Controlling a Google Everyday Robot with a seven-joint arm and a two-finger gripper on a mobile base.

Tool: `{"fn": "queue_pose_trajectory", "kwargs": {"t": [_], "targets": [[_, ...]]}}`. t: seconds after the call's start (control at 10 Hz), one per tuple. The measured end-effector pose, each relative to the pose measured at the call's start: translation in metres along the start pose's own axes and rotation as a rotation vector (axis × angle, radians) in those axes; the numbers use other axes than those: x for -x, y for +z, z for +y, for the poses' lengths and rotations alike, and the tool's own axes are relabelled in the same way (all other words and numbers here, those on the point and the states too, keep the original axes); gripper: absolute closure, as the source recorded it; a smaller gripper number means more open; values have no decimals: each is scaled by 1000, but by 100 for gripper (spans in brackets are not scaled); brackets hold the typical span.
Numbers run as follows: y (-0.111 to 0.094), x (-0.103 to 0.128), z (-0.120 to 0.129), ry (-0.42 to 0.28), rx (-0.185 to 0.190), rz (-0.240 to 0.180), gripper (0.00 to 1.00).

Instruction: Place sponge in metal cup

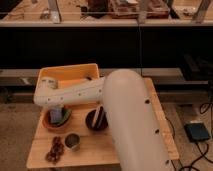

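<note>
Your gripper (55,110) hangs below the left end of the white arm (75,94), pointing down into the orange-brown bowl (46,122) on the left part of the table (100,152). From this view you cannot tell how wide it is open, or whether it has hold of anything; the arm's end covers most of it.

The sponge (57,119) shows as a light blue-grey block inside that orange-brown bowl, directly under the gripper and at least very close to it. Whether the two touch cannot be made out.

The metal cup (72,142) stands upright on the bare wood just in front of the bowl and slightly to its right, near it but apart from it. Its open top faces up.

Left of the cup, near the table's front left corner, lies a small dark reddish cluster (54,150). To the right of the orange-brown bowl sits a dark bowl (90,123) with utensils leaning in it, partly covered by the arm. Behind both bowls, at the back of the table, you see a yellow bin (67,72), with the arm crossing in front of its near wall. The arm's thick upper part fills the right half of the table.
</note>
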Motion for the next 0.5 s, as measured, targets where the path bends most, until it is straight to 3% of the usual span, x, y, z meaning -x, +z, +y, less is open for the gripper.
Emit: {"fn": "queue_pose_trajectory", "kwargs": {"t": [0.5], "targets": [[13,6,0,-3,25,0,44]]}}
